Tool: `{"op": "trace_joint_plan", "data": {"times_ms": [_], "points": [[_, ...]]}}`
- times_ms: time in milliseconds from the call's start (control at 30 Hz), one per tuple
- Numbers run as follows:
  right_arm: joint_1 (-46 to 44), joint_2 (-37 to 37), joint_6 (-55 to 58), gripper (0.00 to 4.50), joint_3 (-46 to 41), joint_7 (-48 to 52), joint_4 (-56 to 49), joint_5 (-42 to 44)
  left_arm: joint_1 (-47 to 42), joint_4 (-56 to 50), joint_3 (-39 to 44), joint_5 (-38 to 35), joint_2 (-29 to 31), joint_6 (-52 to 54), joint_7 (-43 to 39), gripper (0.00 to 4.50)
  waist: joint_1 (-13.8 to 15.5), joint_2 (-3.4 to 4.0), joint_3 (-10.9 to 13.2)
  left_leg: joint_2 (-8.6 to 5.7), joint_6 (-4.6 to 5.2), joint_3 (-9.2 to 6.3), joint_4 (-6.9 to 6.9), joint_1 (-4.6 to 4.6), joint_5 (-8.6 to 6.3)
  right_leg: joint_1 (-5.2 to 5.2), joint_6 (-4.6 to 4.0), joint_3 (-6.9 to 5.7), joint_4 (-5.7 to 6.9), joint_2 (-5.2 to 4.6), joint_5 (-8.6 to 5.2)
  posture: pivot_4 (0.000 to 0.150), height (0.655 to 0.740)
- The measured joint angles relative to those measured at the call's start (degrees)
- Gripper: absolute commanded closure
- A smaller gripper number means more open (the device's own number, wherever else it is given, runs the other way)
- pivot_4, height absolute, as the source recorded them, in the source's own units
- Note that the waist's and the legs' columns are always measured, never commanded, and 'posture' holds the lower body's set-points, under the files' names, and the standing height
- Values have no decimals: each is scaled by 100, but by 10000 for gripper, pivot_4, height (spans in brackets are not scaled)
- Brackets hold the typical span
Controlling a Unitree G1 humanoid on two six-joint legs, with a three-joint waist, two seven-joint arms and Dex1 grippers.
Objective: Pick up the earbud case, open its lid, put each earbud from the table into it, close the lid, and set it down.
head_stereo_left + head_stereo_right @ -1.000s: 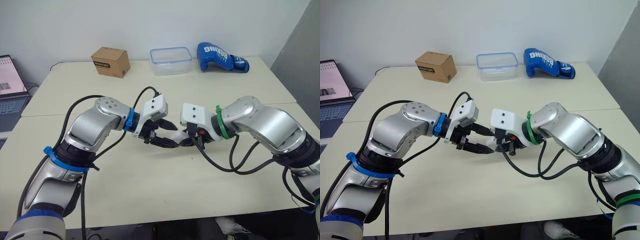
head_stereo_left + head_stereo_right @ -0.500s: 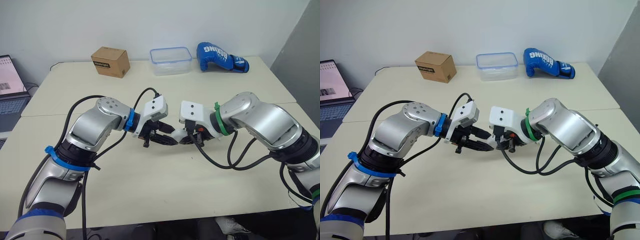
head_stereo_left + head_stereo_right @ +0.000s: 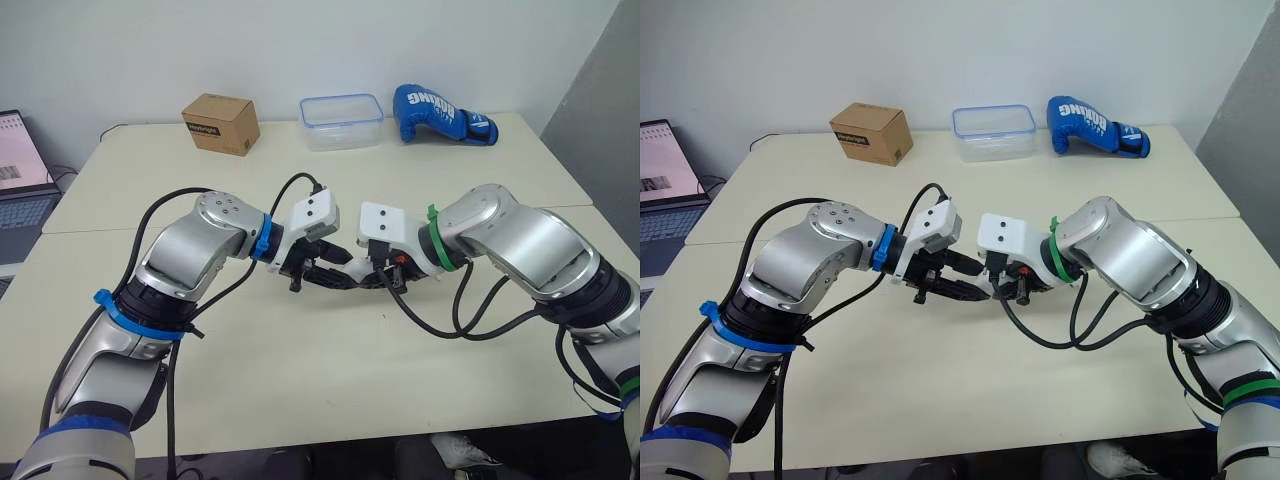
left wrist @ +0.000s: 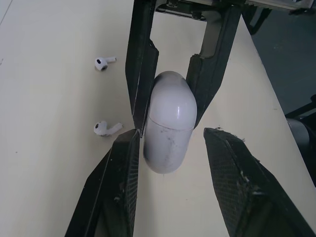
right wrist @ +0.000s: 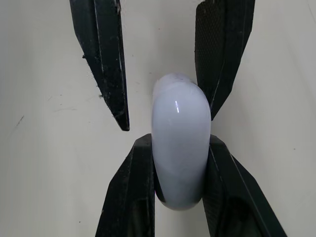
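Right wrist view is showing the right gripper (image 5: 180, 148) clamping the white earbud case (image 5: 180, 113), its two black fingers pressing on opposite sides of the rounded shell. Across from it the left gripper (image 3: 338, 270) is pointing in with its fingers spread apart, reaching on either side of the free end of the case. One finger is lying just beside the shell, and it is not clear whether it is touching. In the left wrist view the seam of the lid is showing as a thin closed line across the case. On the bare counter (image 3: 300, 380) to one side of the case, two white earbuds are lying loose: the nearer earbud (image 4: 106, 129) is resting close to the case, and the farther earbud (image 4: 103, 62) is resting beyond it, apart from the first. In the eye views the two grippers are meeting tip to tip at the middle of the counter. Along the far edge a cardboard box (image 3: 221, 123), a clear container with a blue-rimmed lid (image 3: 342, 121) and a blue boxing glove (image 3: 441, 114) are sitting in a row, and a laptop (image 3: 20, 175) is standing open off the robot's left.
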Motion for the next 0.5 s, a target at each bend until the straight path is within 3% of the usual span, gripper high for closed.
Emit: {"op": "trace_joint_plan", "data": {"times_ms": [133, 333, 500], "points": [[0, 10, 11, 36865, 0, 5, -2, -2, 0, 0, -2, -1, 1, 6, -37, 24018, 0, 0, 0, 0, 0, 0, 0, 0, 0, 0, 0, 0, 0, 0, 0, 1500, 7307], [-4, 38, 77, 36865, -10, 106, -10, 11, -23, 32, -15, 15, -2, 47, -64, 37146, 1, 0, 0, -1, 0, 0, 0, 0, 0, 0, 0, 0, 1, 0, 0, 1500, 7307], [-10, 43, 122, 36865, -11, 138, -10, 10, -24, 31, -25, 81, -20, 4, -102, 37148, 0, 0, 0, 0, 0, 0, 1, 0, 0, 0, 0, 0, 1, 0, 0, 1500, 7307]]}}
